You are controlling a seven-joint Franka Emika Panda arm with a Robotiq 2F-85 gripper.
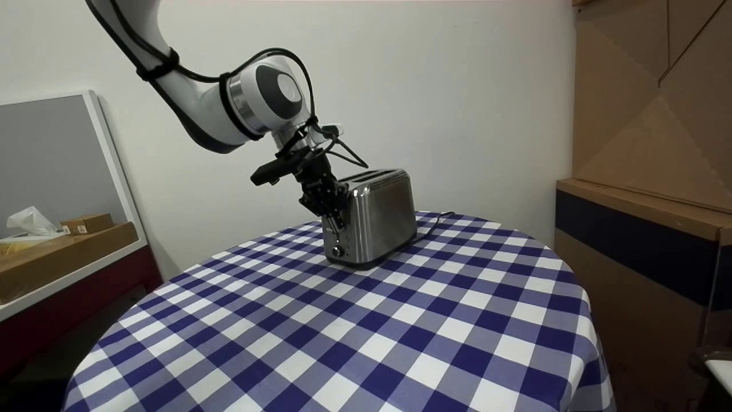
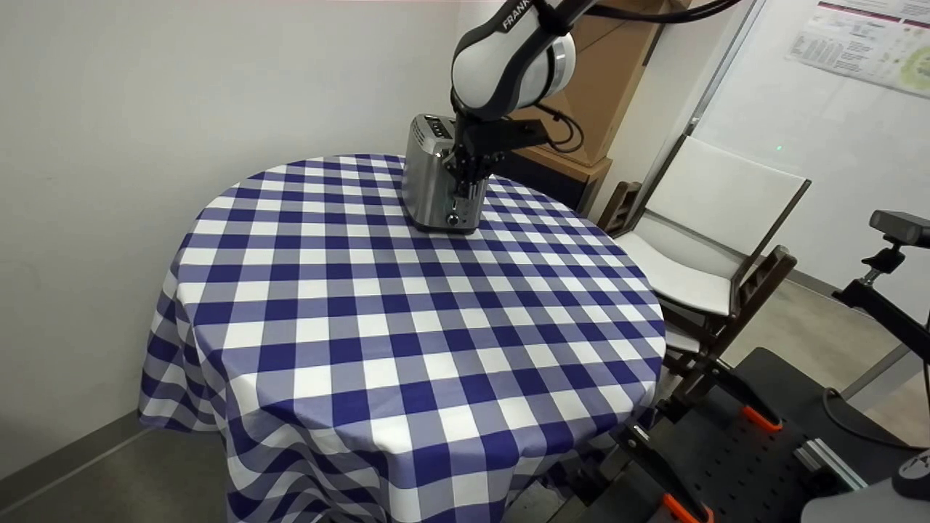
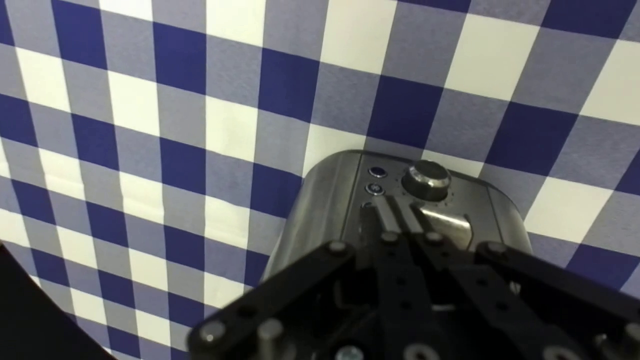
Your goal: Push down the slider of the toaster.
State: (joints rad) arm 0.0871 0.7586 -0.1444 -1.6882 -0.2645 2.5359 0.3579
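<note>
A silver two-slot toaster [image 1: 389,217] stands upright on the checked tablecloth; it shows in both exterior views [image 2: 424,181]. In the wrist view its end panel carries a round dial [image 3: 426,180] and small round buttons [image 3: 376,188]. A shiny metal piece [image 3: 447,225] beside the dial looks like the slider; the fingers partly cover it. My gripper [image 3: 396,202] is shut, its fingertips close together with nothing seen between them. In an exterior view the gripper [image 1: 338,224] points down along the panel, just above the dial. I cannot tell whether the fingertips touch the slider.
The round table has a blue and white checked cloth [image 1: 366,343]. The toaster's black cord [image 1: 437,220] runs behind it. A white wall stands behind the table, and cardboard [image 1: 640,257] stands beside it. A white chair [image 2: 690,269] and a black cart [image 2: 755,443] are nearby.
</note>
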